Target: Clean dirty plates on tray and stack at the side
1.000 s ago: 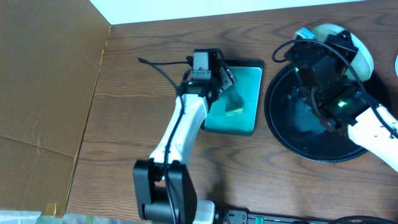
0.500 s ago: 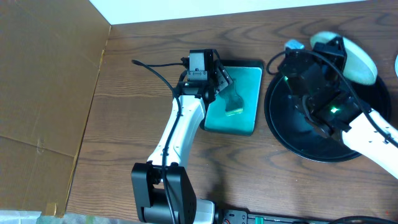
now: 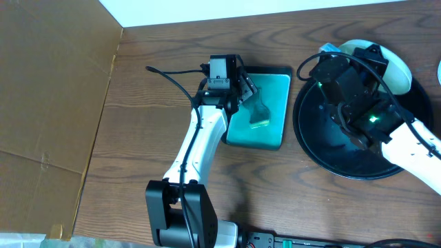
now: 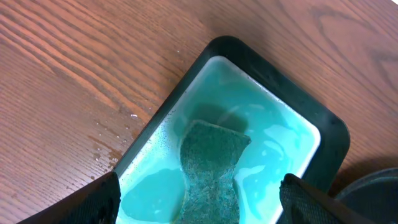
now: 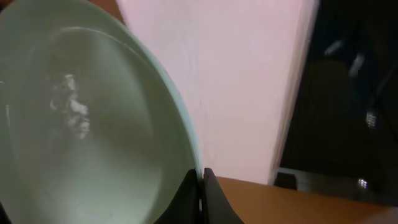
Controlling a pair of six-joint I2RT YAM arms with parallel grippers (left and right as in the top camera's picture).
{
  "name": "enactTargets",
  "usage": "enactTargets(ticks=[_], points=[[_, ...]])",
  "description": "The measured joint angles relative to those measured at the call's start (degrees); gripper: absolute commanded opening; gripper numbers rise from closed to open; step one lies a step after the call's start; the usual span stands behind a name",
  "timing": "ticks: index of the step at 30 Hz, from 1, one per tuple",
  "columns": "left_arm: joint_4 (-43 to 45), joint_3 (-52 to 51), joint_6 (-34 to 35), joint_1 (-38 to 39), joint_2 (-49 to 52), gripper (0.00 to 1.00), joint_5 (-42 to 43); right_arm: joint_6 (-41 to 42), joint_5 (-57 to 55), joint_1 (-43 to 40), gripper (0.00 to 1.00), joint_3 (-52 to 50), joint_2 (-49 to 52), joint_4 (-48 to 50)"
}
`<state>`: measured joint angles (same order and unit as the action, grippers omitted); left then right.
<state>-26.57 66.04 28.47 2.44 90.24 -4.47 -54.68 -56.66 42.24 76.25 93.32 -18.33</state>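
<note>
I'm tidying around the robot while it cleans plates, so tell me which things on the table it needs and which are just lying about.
Needed for the job: plate, black tray, sponge, teal tray holding the sponge.
Just lying about: cardboard along the left side.

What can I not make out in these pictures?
- Overhead: the right arm hides much of the round black glossy tray; any plates there are unseen.
- Right wrist: the round white plate is blurred, cut by the left edge.
- Left wrist: the green sponge's lower end leaves the frame.
</note>
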Motion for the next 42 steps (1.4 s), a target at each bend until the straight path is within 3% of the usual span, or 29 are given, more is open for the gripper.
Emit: enactTargets(ticks=[5,12,19,24,32,34,39,42], points=[[0.0,0.0,0.0,0.0,0.0,0.83,0.0,10.6,18.3,-4.3,0.01,-0.2,0.1,-14.3],[0.0,0.0,0.0,0.0,0.0,0.83,0.0,31.9,32.4,-19.4,0.01,-0.2,0.1,-10.8],[0.0,0.0,0.0,0.0,0.0,0.83,0.0,50.8,55.2,-45.9,0.01,-0.2,0.5,-11.7],[0.0,0.0,0.0,0.0,0.0,0.83,0.0,63.8,63.9,-61.1,0.01,-0.2,5.0,-11.6],[0.0,0.0,0.0,0.0,0.0,0.83,0.0,77.2,70.1,-70.6,0.04,-0.2,17.2,-7.4],[0.0,0.0,0.0,0.0,0.0,0.83,0.0,77.9,71.7,-70.6,0.18,-0.2,19.0,-5.9],[0.0,0.0,0.0,0.0,0.0,0.83,0.0,77.7,75.7,-70.3,0.82,-0.2,20.6,-4.9],[0.0,0.0,0.0,0.0,0.0,0.83,0.0,77.6,77.2,-70.0,0.94,-0.2,19.9,-6.9]])
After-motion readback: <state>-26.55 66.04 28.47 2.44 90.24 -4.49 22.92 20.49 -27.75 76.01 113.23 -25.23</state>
